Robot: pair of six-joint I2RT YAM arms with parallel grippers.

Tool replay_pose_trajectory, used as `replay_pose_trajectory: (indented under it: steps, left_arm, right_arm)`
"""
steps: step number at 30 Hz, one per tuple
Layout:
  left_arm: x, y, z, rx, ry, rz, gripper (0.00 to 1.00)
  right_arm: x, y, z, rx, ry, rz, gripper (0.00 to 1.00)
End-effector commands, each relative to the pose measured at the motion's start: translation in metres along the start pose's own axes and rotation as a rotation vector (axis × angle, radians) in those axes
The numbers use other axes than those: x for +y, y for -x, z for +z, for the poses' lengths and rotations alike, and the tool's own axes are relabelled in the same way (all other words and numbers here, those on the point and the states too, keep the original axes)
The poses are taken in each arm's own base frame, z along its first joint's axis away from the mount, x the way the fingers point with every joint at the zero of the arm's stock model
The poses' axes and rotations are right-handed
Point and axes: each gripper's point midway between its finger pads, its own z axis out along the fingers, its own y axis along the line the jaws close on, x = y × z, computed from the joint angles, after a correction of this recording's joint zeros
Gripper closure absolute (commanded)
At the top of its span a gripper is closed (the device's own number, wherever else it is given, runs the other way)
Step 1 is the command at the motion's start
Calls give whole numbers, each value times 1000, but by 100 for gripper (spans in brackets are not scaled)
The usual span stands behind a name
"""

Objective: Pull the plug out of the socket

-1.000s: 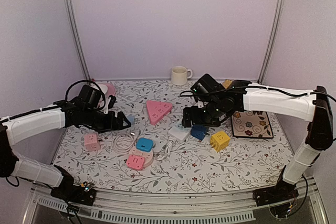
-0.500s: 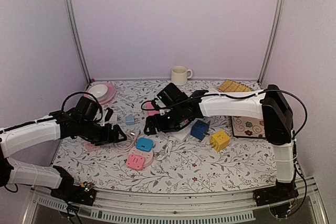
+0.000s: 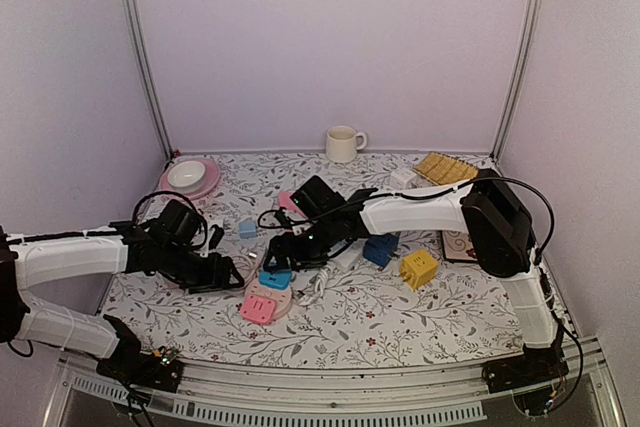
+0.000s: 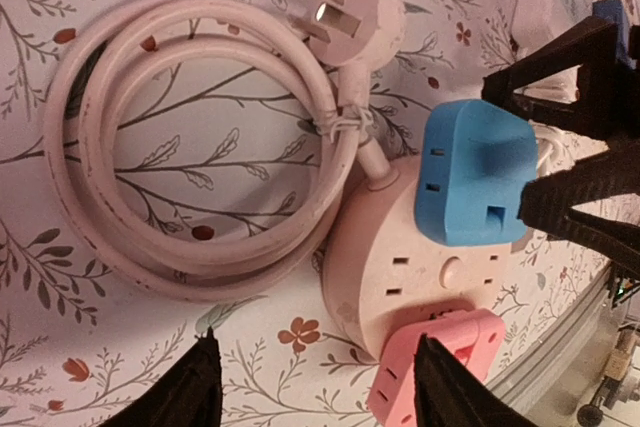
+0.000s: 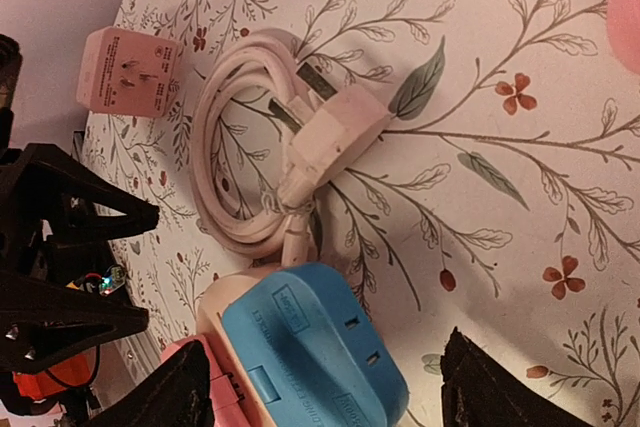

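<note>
Lilac walls on three sides, metal posts in the back corners. The desk (image 3: 450,317) is under a white cloth printed with leaves and small flowers.

Right fingers (image 5: 490,392): spread wide, holding nothing, one on either side of the blue plug (image 5: 310,347). No contact seen.
Left fingers (image 4: 185,392): also apart, gripping nothing, low over the socket (image 4: 395,267) from the opposite side, with the socket's edge between them.

Blue plug: rounded blue block with slots in its faces, seated in the socket.
Socket: round, pale pink, lying towards the front of the desk, a little left of centre. A pink plug (image 4: 435,362) sits in it just beside the blue one. The socket's pale cable (image 4: 190,177) lies coiled and tied alongside, its pronged end (image 4: 350,12) loose on the cloth.

Further out: a pink adapter (image 5: 128,72) beyond the coil, and a small light blue cube (image 3: 247,229) behind it. A dark blue cube (image 3: 380,249) and a yellow cube (image 3: 418,267) lie to the right.

Containers: a cream cup (image 3: 343,143) stands at the back wall, inside not visible. A pink plate (image 3: 210,183) at back left carries a white bowl (image 3: 186,174).
</note>
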Motion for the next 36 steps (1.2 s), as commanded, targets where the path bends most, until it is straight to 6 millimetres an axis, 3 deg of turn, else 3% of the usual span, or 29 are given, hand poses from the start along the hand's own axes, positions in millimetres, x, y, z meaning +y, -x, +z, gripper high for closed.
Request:
replay_pose_trajectory:
  steps: [1,9,21,26,36]
  left_arm:
    - [-1,-4,13,16,-4,38,36]
    - [-3,-6,23,32,-2,72,38]
    - [10,-12,35,55,77,86,46]
    - [15,-16,39,72,112,100,48]
    - [24,-20,44,96,168,113,50]
  right_arm:
    - [14,-4,6,21,81,10,22]
    - [17,-13,9,56,117,36,38]
    - [-6,-23,22,82,41,83,38]
    - [6,-22,20,87,73,71,41]
    - [35,-9,-7,50,131,45,59]
